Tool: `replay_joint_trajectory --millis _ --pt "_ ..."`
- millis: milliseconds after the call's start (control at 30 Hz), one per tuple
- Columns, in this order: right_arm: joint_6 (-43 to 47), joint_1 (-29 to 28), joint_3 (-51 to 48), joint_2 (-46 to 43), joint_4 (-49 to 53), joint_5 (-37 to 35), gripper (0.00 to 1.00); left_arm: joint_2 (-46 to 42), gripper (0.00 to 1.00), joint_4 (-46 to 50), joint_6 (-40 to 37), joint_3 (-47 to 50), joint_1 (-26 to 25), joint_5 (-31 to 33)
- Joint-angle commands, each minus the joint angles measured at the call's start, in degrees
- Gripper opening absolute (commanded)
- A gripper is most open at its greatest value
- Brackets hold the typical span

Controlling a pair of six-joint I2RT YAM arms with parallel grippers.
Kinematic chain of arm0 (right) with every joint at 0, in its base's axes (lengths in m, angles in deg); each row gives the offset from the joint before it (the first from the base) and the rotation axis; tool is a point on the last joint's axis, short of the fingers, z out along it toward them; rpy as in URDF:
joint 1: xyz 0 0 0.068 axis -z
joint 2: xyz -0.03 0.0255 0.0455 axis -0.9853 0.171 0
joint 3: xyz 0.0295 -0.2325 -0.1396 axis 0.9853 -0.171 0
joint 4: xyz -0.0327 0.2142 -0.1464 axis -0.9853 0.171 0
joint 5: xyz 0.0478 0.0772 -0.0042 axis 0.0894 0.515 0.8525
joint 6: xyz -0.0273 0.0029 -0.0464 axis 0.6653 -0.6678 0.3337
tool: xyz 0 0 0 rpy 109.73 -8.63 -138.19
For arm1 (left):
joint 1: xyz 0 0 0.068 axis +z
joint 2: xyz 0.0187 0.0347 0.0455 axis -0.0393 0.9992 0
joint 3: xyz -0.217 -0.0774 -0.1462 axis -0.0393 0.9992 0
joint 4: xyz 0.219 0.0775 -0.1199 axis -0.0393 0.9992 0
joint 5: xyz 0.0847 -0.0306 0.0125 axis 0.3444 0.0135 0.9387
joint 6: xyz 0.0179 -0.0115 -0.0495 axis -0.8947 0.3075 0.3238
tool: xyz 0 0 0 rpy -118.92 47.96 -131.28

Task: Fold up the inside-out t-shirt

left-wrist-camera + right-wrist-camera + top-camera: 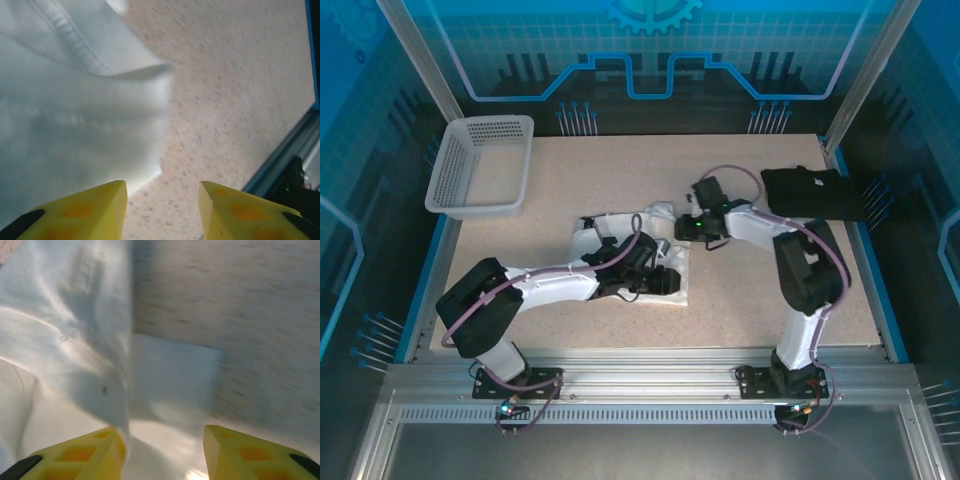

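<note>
T-shirt: the white t-shirt (588, 240) lies rumpled about the middle of the worktop (620, 170), somewhat nearer the near edge than the far one. The left arm (555, 283) lies across much of it.
Left jaws: seen from above, they sit at the shirt's right side, low over the cloth. They stand apart and grip nothing.
Shirt at left jaws: in the left wrist view the t-shirt (75, 125) fills the left side, a stitched hem running across its top. One corner of the cloth ends just ahead of the left-hand yellow finger (85, 210). The gap between the fingers shows bare speckled worktop (225, 100).
Right jaws: seen from above, they are at the shirt's far right part, toward the far edge. They also stand apart, clamped on nothing.
Shirt at right jaws: in the right wrist view a raised fold of the t-shirt (75, 340) hangs just above the left-hand yellow finger (80, 455). Flat white cloth lies between the two fingers. The view is blurred, and I cannot tell whether the fold touches the finger. Bare worktop (225, 300) lies beyond.
Basket: a white mesh basket (480, 165) stands at the far-left corner, well apart from the shirt.
Black garment: a black garment (815, 192) lies by the right edge, toward the far-right corner.
</note>
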Motion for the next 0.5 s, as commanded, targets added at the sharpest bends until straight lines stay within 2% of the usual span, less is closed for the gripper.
replay_joint_trajectory --millis 0,133,200,333,467 --pt "0.8 4.3 -4.8 -5.8 -3.3 8.4 0.47 -1.5 0.50 -2.2 -6.4 -1.4 -0.8 -3.1" --pt "3.4 5.9 -7.3 -12.5 -2.6 10.0 0.53 -9.3 0.60 0.2 -12.1 0.9 0.0 -1.7" --pt "2.5 5.1 -8.4 -14.7 -4.3 11.4 0.55 -14.0 0.64 1.6 -12.3 3.0 2.5 0.6" --pt "1.0 -0.5 -5.8 -12.5 -5.6 9.0 0.59 -17.8 0.65 6.2 -6.8 4.6 12.5 2.2" --pt "0.2 -3.7 1.3 -4.9 -2.0 1.5 0.60 -17.7 0.66 10.6 -3.5 4.8 22.4 2.3"
